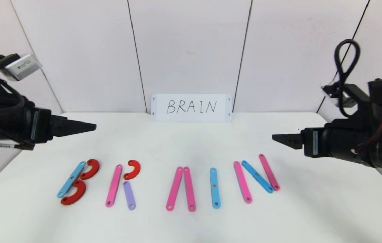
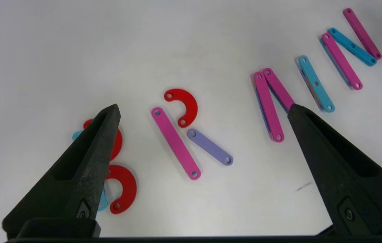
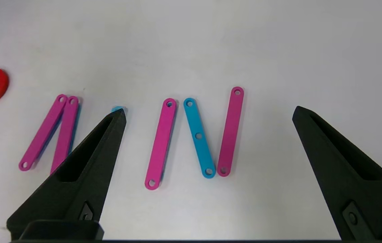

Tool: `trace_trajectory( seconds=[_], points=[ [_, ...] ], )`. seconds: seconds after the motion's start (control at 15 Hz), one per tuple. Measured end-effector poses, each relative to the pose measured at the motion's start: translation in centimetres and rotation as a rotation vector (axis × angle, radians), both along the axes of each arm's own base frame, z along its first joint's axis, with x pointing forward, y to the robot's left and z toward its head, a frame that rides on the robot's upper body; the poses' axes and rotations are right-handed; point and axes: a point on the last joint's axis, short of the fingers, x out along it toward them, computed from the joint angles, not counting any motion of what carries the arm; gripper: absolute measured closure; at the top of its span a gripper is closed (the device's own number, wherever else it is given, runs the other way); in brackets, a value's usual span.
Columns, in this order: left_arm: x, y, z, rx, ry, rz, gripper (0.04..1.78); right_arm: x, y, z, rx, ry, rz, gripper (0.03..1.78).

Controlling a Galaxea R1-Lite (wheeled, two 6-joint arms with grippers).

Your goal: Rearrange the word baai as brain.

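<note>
The word lies in a row on the white table (image 1: 191, 148). B is a blue bar (image 1: 71, 179) with two red crescents (image 1: 90, 168). R is a pink bar (image 1: 114, 185), a red crescent (image 1: 133, 169) and a purple bar (image 1: 129, 195). A is two pink bars (image 1: 181, 188) meeting at the top. I is one blue bar (image 1: 214, 187). N is pink, blue and pink bars (image 1: 257, 176). My left gripper (image 1: 91, 127) hovers open and empty above the table's left, beyond the B. My right gripper (image 1: 276, 137) hovers open and empty at the right, beyond the N.
A white card (image 1: 191, 107) handwritten BRAIN stands against the back wall at the centre. The table's left and right edges run close under both arms. Bare table lies between the card and the letters, and in front of them.
</note>
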Motion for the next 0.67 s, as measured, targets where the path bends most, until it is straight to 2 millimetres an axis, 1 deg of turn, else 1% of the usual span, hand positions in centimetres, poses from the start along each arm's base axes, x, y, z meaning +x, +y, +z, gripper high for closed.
trace_trajectory(
  seconds=[0.13,0.33,0.47,0.67],
  points=[
    [-3.3,0.0,-0.6,0.003,-0.021,-0.001,0.08,-2.9,-0.8,0.6,0.015,-0.038,0.013,0.08],
    [-8.2,0.2,-2.2,0.007,-0.057,0.01,0.08,-6.9,-2.3,1.1,0.039,-0.105,0.016,0.08],
    [-11.4,0.3,-3.3,0.019,-0.101,0.039,0.08,-9.3,-3.2,1.3,0.054,-0.15,0.012,0.08],
    [-15.7,0.5,-5.0,0.047,-0.18,0.113,0.08,-13.2,-4.8,1.3,0.065,-0.182,0.009,0.08]
  ],
)
